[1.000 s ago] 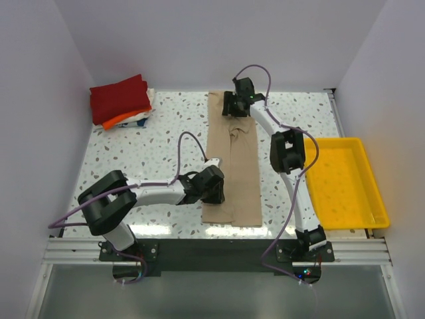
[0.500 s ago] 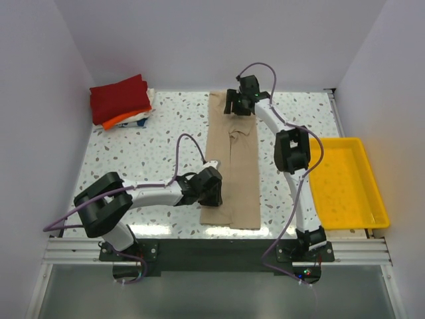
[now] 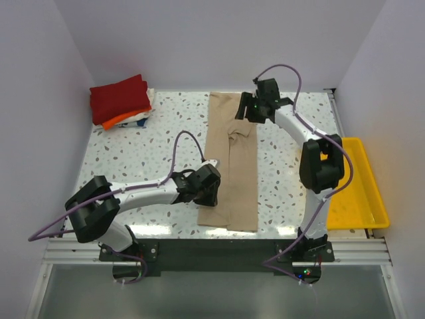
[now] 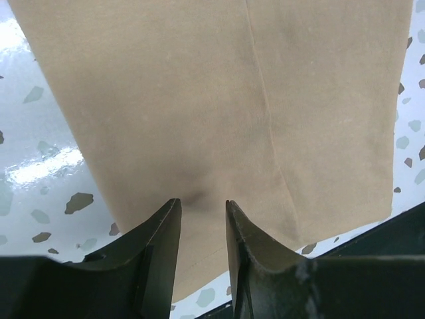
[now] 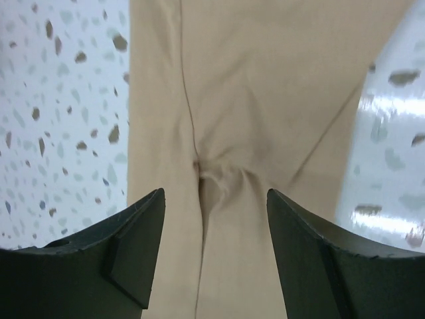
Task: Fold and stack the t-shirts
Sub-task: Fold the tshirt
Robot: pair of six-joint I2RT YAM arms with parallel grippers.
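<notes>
The tan t-shirt [image 3: 234, 166] is soft, light and floppy (it will sag if held in the middle), so grab the corners. It lies in a long strip on the table [image 3: 153, 153]. The left gripper [image 4: 202, 206] has its jaws part open over the near edge. The right gripper [image 5: 214, 196] has its jaws wide open over the far end. I count one tan shirt and three folded t-shirts [image 3: 123, 103] piled far left

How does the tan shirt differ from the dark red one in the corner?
The tan shirt lies in a long flat strip; the dark red shirt is folded compact. The tan shirt rests on the table; the dark red shirt tops a pile. Both are plain cloth.
</notes>
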